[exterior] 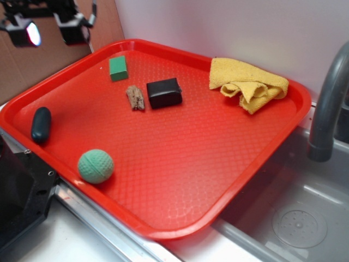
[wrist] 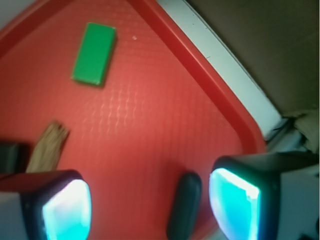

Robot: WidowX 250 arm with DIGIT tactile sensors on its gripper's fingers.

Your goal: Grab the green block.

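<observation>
The green block (exterior: 118,68) lies flat on the red tray (exterior: 163,229) near its far left corner. In the wrist view the green block (wrist: 94,53) sits at the upper left, far from the fingers. My gripper (exterior: 52,30) hangs high at the top left, above and behind the tray's left rim, and is open. In the wrist view the gripper (wrist: 150,207) has its two pale fingertips (wrist: 65,210) spread wide with nothing between them, only tray surface and the dark capsule (wrist: 184,205) far below.
A black block (exterior: 164,93) and a wood scrap (exterior: 135,97) lie right of the green block. A dark teal capsule (exterior: 41,124) and a light green ball (exterior: 95,166) sit near the left edge. A yellow cloth (exterior: 248,83) fills the far right corner. A faucet (exterior: 327,103) and sink (exterior: 294,218) stand on the right.
</observation>
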